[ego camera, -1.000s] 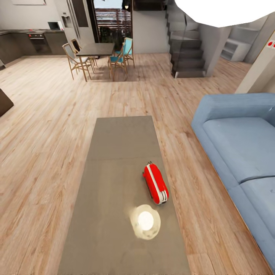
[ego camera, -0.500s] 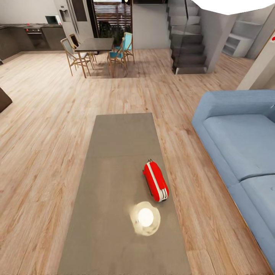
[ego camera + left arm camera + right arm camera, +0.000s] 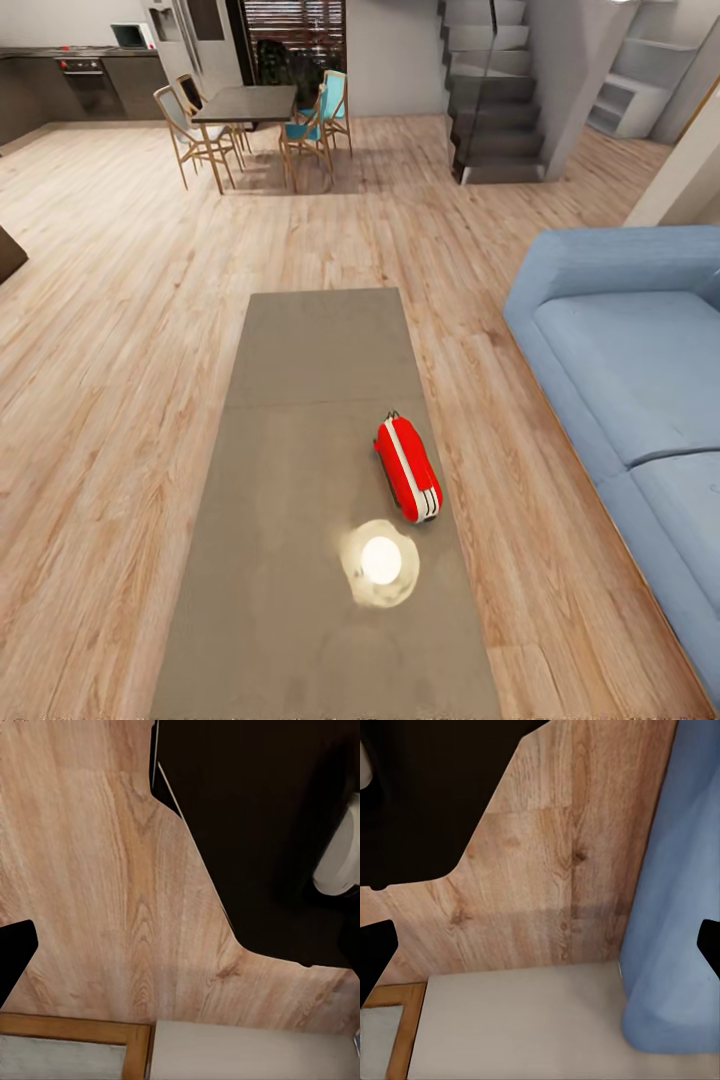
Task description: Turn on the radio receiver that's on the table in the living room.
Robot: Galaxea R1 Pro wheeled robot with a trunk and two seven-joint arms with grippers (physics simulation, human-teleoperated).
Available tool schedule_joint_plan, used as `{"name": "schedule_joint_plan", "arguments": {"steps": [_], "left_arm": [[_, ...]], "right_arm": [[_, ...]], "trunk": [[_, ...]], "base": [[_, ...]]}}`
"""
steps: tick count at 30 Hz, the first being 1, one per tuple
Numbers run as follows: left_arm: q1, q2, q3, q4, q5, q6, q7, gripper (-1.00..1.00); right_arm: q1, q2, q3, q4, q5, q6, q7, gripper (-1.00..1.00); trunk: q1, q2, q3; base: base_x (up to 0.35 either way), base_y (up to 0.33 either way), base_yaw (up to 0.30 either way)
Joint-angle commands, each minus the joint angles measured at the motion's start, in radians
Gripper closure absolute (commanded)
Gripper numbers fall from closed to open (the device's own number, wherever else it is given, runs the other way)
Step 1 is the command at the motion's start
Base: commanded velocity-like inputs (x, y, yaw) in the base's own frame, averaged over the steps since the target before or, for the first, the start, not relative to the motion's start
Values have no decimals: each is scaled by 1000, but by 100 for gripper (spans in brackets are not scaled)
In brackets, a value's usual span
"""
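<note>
Ahead of me the worktop (image 3: 300, 440) runs lengthwise away from the camera across the plank floor (image 3: 110, 330). The radio receiver (image 3: 408, 469) lies on the worktop's near half, close to its right edge, just past the seam. A lamp reflection (image 3: 380, 561) sits on the worktop just nearer than the radio and slightly left. The sofa (image 3: 630, 370) stands right of the worktop with a strip of floor between. Far behind, left of centre, a dining table (image 3: 245, 103) stands with chairs around it; a staircase (image 3: 495, 90) rises further right.

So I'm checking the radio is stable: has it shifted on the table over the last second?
No. The radio sits equally close to the table's seam; the camera moved.
</note>
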Motion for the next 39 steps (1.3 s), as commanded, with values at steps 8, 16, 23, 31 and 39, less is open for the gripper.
{"name": "schedule_joint_plan", "arguments": {"steps": [8,16,23,31,39], "left_arm": [[0,0,1,-3,1,-1,0,-100],[0,0,0,-5,2,-1,0,-100],[0,1,-1,-15,2,-1,0,-100],[0,6,-2,-115,-1,5,0,-100],[0,7,-2,-259,-6,24,-6,-100]], "right_arm": [[0,-1,0,0,-1,0,0,-100],[0,-1,0,0,-1,0,0,-100],[0,-1,0,-1,0,0,0,-100],[0,-3,0,-29,1,4,0,-100],[0,-39,-1,-129,5,19,3,-100]], "trunk": [[0,0,-13],[0,0,-26],[0,0,-37],[0,0,-50],[0,0,-63]], "base": [[0,0,0],[0,0,0],[0,0,0],[0,0,0],[0,0,0]]}}
